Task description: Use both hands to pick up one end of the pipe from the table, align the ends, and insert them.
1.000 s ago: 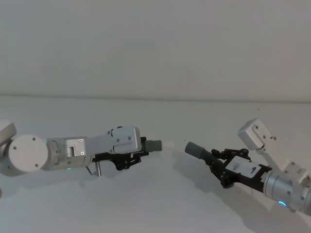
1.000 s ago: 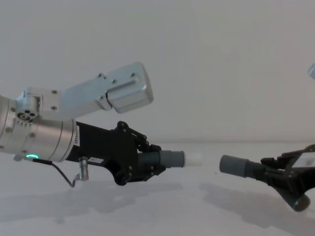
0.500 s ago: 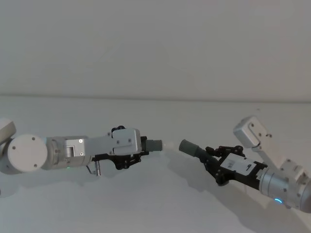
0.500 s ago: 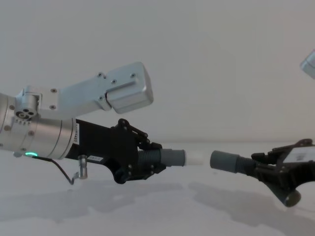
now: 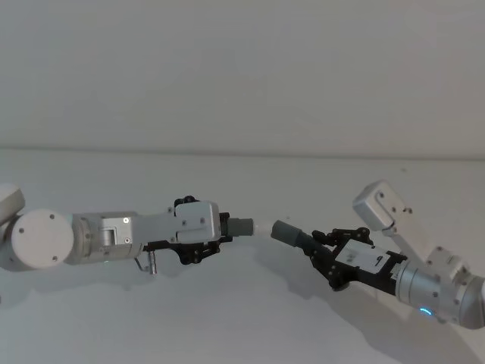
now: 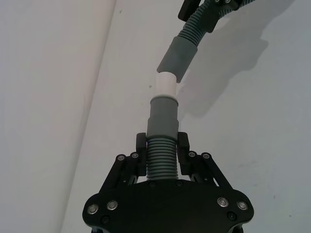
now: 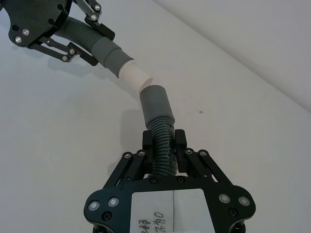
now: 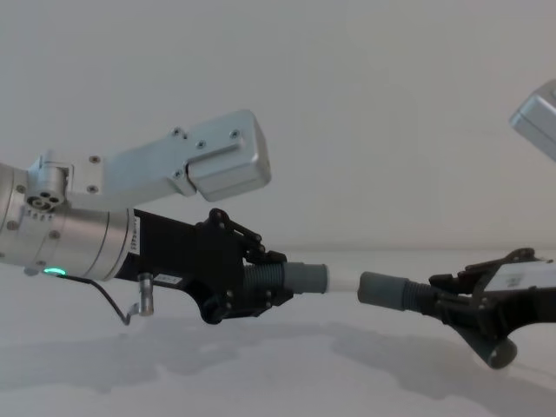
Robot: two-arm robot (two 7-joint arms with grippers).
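Both hose pieces lifted off table point(image 5: 242, 318), left gripper point(image 6: 163, 150) clamped on white-tipped piece point(image 6: 164, 116), right gripper point(image 7: 163, 145) clamped on plain-cuffed piece point(image 7: 158, 116), cuffs nearly touching but angled, so final aligning and inserting remain.

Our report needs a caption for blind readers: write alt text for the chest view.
Two grippers hold hose pieces end to end above the white table, cuffs nearly meeting. The left gripper grips the hose with the white-tipped cuff; the right gripper holds the plain cuff just short of the white tip and slightly lower.
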